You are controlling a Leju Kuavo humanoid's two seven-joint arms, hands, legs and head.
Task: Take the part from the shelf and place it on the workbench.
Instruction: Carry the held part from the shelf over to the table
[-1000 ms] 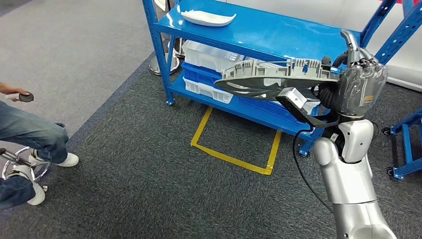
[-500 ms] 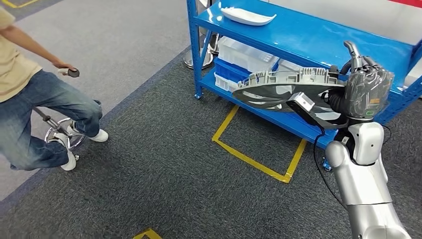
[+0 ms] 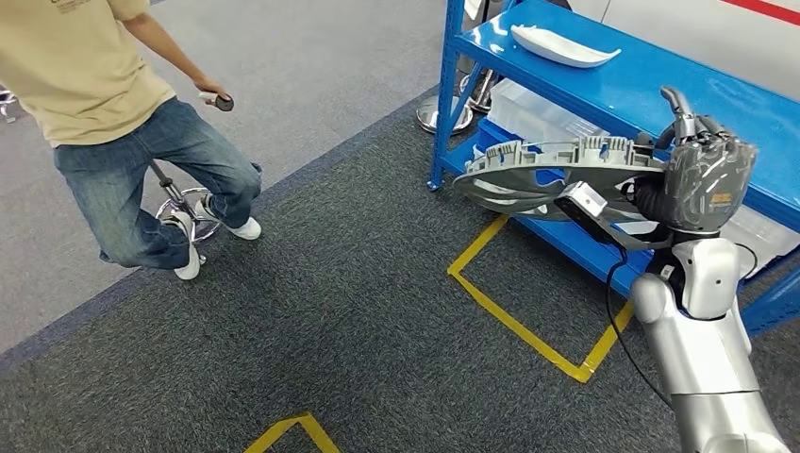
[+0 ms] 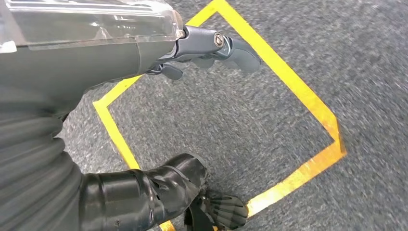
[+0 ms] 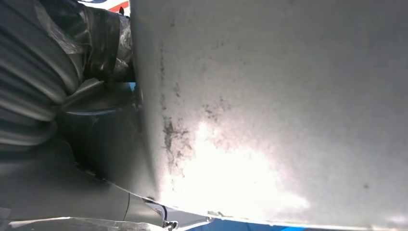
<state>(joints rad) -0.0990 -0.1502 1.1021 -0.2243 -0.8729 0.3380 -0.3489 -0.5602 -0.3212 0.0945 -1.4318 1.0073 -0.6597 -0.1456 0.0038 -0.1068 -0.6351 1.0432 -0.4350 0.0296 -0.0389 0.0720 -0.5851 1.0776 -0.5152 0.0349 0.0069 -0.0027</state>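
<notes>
In the head view my right hand (image 3: 703, 175) grips a wide grey ribbed part (image 3: 557, 175) by one end. It holds the part level at chest height, in front of the blue shelf (image 3: 651, 85). The part's pale, smudged surface (image 5: 269, 110) lies close against the right hand (image 5: 57, 96) in the right wrist view. My left hand (image 4: 96, 120) hangs over the carpet, fingers (image 4: 211, 45) and thumb (image 4: 168, 187) apart with nothing between them.
A white part (image 3: 563, 45) lies on the shelf's top level, with white bins (image 3: 538, 104) below. A person (image 3: 113, 85) sits on a stool (image 3: 189, 203) at the left. A yellow tape square (image 3: 528, 326) and another tape corner (image 3: 288, 432) mark the dark carpet.
The camera has turned left: the shelf slid to the right of the picture and the person came further into view. My right hand keeps hold of the grey part.
</notes>
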